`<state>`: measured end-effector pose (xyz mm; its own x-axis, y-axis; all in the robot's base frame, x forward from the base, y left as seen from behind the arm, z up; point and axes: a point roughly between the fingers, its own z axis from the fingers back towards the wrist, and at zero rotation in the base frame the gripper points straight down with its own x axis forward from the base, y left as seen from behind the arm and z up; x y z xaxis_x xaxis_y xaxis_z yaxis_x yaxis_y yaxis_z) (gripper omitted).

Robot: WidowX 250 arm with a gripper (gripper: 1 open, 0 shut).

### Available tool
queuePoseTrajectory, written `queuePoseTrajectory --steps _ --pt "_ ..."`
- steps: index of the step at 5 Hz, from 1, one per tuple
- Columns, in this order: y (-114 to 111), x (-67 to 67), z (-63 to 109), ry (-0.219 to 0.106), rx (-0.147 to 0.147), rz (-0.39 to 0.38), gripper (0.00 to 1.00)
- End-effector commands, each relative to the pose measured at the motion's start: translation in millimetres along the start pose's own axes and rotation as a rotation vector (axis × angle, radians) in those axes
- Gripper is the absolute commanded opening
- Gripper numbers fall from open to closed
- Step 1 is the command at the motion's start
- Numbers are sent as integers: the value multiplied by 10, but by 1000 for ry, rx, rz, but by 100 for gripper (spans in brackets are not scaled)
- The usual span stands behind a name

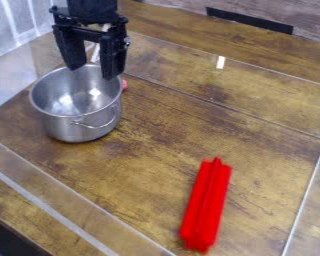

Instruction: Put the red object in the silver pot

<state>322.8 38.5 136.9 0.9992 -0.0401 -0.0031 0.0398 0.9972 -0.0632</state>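
Count, single view: one steel pot (pixel 79 106), one loop handle showing on its side. One red bar (pixel 207 203). One gripper (pixel 93 60) with two fingers. One wooden surface (pixel 190 130) carrying all items.
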Motion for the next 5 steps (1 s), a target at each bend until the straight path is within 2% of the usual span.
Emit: queuePoseTrajectory --steps 1,2,4,5 --pt "-75 -57 85 -48 9 6 100" --pt "-315 -159 3 -39 7 -24 100" --pt "-1082 -343 35 -28 -12 -172 100" --pt "-1515 -398 -75 -34 -24 -168 100"
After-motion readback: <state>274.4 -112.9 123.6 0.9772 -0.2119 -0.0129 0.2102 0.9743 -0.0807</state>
